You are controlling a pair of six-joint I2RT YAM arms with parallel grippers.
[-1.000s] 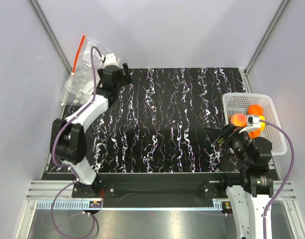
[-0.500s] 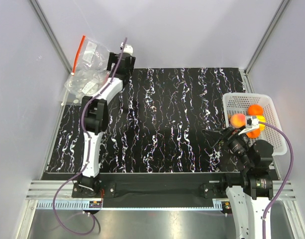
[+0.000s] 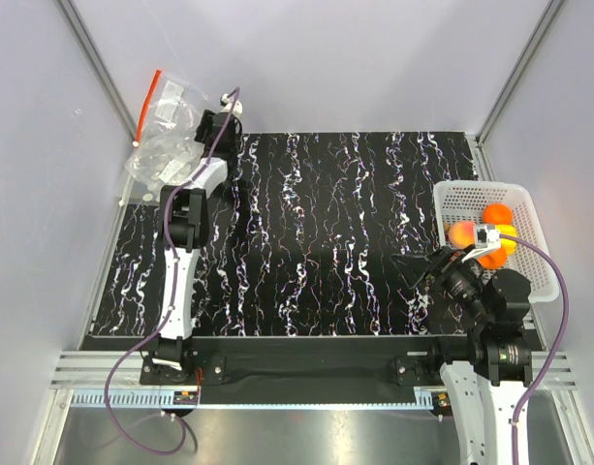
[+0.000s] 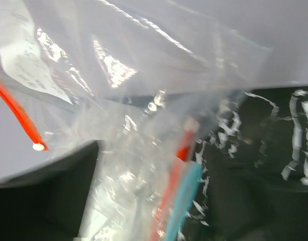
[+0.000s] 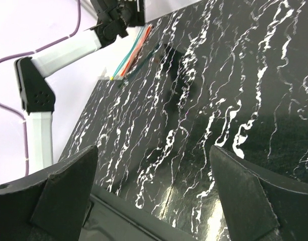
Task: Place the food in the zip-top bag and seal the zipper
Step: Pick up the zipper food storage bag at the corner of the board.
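Off the surface's (image 3: pixel 326 213) far-left corner, my left gripper (image 3: pixel 207 131) meets the zip-top bag (image 3: pixel 166 140), perhaps pinching it, though I cannot tell; my right gripper (image 5: pixel 154 155) hangs spread near the toy fruits (image 3: pixel 492 221) in the white basket (image 3: pixel 471 192), so securing the bag's mouth comes next.

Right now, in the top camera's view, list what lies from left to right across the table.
zip-top bag → left gripper → bare black marbled table → white basket holding the food
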